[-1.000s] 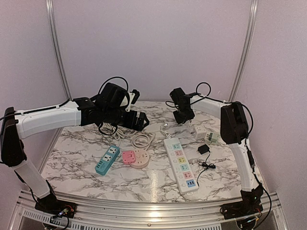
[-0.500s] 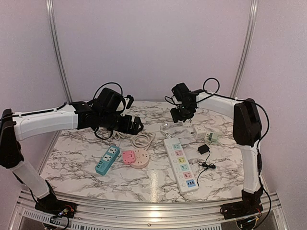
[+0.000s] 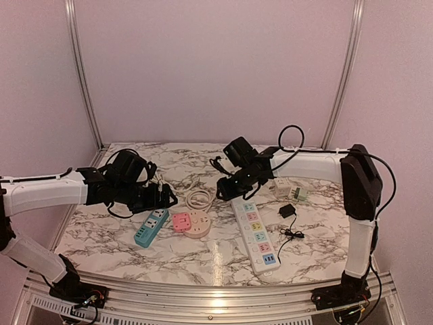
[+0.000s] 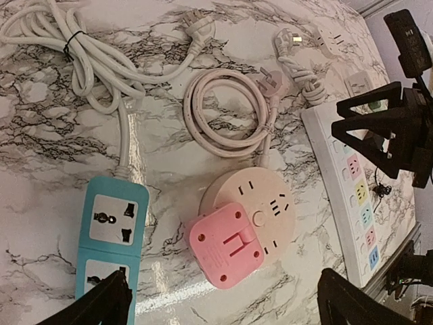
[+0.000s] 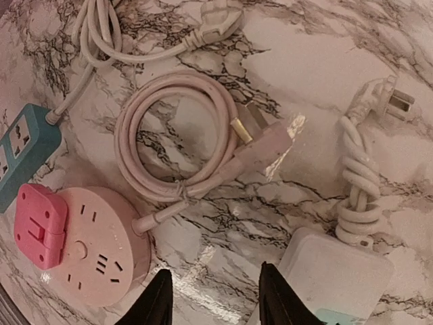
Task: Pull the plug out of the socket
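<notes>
A pink square plug (image 3: 180, 221) sits plugged into the left side of a round pale-pink socket (image 3: 198, 225). In the left wrist view the plug (image 4: 225, 247) lies between my left gripper's fingers, lower down on the round socket (image 4: 264, 203). My left gripper (image 3: 162, 198) is open and empty, hovering above the plug (image 4: 226, 308). My right gripper (image 3: 229, 188) is open and empty (image 5: 213, 298). It hovers over bare marble between the round socket (image 5: 101, 247) and a white power strip (image 5: 338, 271). The plug (image 5: 40, 225) is to its left.
A teal power strip (image 3: 151, 225) lies left of the round socket. The long white strip (image 3: 255, 231) lies to its right. The socket's coiled pink cord (image 5: 179, 135) and white cords lie behind. A black adapter (image 3: 287, 210) and cube adapters (image 3: 283, 186) sit at the right.
Both arms have come from the back of the table toward the round socket. The left gripper moved near and left, the right gripper moved left and higher.
</notes>
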Action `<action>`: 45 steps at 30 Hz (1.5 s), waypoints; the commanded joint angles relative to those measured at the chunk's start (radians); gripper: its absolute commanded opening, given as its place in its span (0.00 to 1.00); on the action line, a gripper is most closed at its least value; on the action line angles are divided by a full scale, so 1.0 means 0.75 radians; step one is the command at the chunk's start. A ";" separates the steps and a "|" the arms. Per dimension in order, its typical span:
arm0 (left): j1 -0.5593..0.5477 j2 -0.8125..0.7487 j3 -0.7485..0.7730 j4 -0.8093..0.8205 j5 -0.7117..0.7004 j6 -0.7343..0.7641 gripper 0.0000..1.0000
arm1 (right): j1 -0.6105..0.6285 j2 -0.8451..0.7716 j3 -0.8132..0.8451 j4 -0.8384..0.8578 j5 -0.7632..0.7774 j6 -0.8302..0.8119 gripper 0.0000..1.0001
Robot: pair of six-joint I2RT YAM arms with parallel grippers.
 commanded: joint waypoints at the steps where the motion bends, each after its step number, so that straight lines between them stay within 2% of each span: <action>1: 0.013 -0.041 -0.073 0.086 0.092 -0.177 0.99 | 0.073 -0.055 -0.072 0.110 -0.118 0.058 0.38; 5: 0.038 -0.032 -0.177 0.206 0.164 -0.309 0.95 | 0.125 -0.048 -0.112 0.160 -0.165 0.078 0.23; 10: 0.046 0.024 -0.241 0.332 0.209 -0.405 0.87 | 0.141 -0.028 -0.116 0.204 -0.207 0.087 0.15; 23: 0.046 0.181 -0.260 0.450 0.258 -0.469 0.67 | 0.184 0.067 -0.032 0.228 -0.217 0.104 0.11; 37: 0.042 0.301 -0.275 0.622 0.344 -0.511 0.78 | 0.199 0.159 -0.019 0.256 -0.240 0.126 0.08; 42: 0.038 0.339 -0.272 0.714 0.389 -0.560 0.77 | 0.200 0.166 -0.020 0.265 -0.234 0.134 0.07; 45: 0.038 0.337 -0.271 0.757 0.409 -0.585 0.72 | 0.199 0.172 -0.025 0.273 -0.238 0.137 0.07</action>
